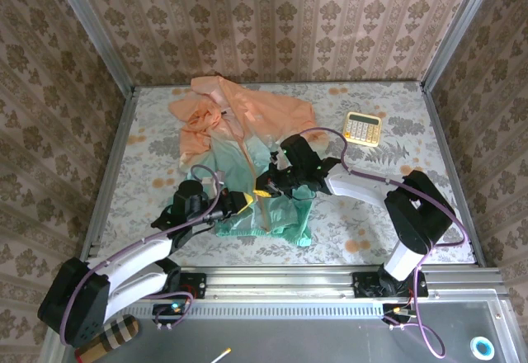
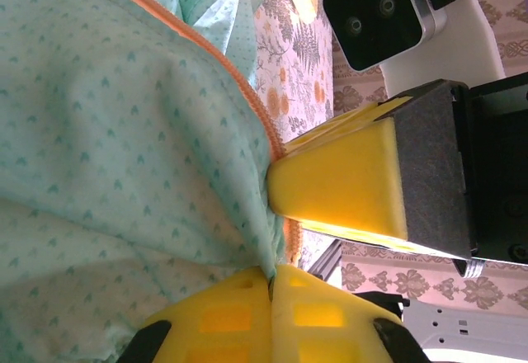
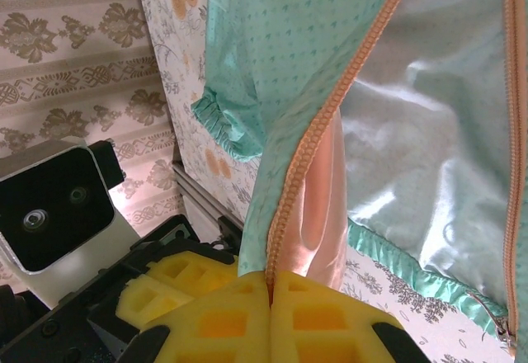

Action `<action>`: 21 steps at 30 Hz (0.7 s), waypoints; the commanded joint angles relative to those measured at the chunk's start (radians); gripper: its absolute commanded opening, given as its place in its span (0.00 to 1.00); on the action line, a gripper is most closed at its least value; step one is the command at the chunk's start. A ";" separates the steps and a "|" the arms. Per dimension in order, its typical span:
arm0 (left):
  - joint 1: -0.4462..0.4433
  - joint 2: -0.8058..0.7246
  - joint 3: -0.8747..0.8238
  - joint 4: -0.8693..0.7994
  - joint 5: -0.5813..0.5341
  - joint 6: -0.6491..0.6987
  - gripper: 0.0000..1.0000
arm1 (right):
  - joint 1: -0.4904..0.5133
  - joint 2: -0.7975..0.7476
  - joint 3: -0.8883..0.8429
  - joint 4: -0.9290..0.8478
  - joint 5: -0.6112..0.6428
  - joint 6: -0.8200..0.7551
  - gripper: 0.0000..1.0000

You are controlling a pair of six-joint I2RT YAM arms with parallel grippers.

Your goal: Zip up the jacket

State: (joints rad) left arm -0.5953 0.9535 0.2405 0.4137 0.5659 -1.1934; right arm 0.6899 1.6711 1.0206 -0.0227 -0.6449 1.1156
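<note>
The jacket (image 1: 243, 144) lies spread on the table, peach at the far end and mint green toward me, its front open. My left gripper (image 1: 239, 202) is shut on the mint fabric (image 2: 124, 132) beside the orange zipper edge (image 2: 247, 91) near the hem. My right gripper (image 1: 268, 186) sits just to its right, shut on the same zipper edge (image 3: 330, 124) and holding it up off the table. In the left wrist view the right gripper's yellow finger (image 2: 338, 186) almost touches my left gripper (image 2: 272, 276). The other zipper side (image 3: 516, 132) hangs apart from my right gripper (image 3: 270, 279).
A yellow calculator (image 1: 362, 128) lies at the table's far right. The metal front rail (image 1: 280, 280) runs just in front of the hem. Patterned walls close in the table on three sides. A striped brown object (image 1: 107, 340) lies off the table at the bottom left.
</note>
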 commanded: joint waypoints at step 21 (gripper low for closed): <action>-0.031 -0.186 0.100 -0.329 -0.089 0.116 0.17 | 0.002 -0.049 -0.014 -0.001 -0.001 0.035 0.00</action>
State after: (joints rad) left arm -0.6056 0.7494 0.3286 0.0933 0.5003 -1.0836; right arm 0.6899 1.6634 1.0187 -0.0254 -0.6437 1.1332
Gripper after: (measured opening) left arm 0.182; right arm 0.005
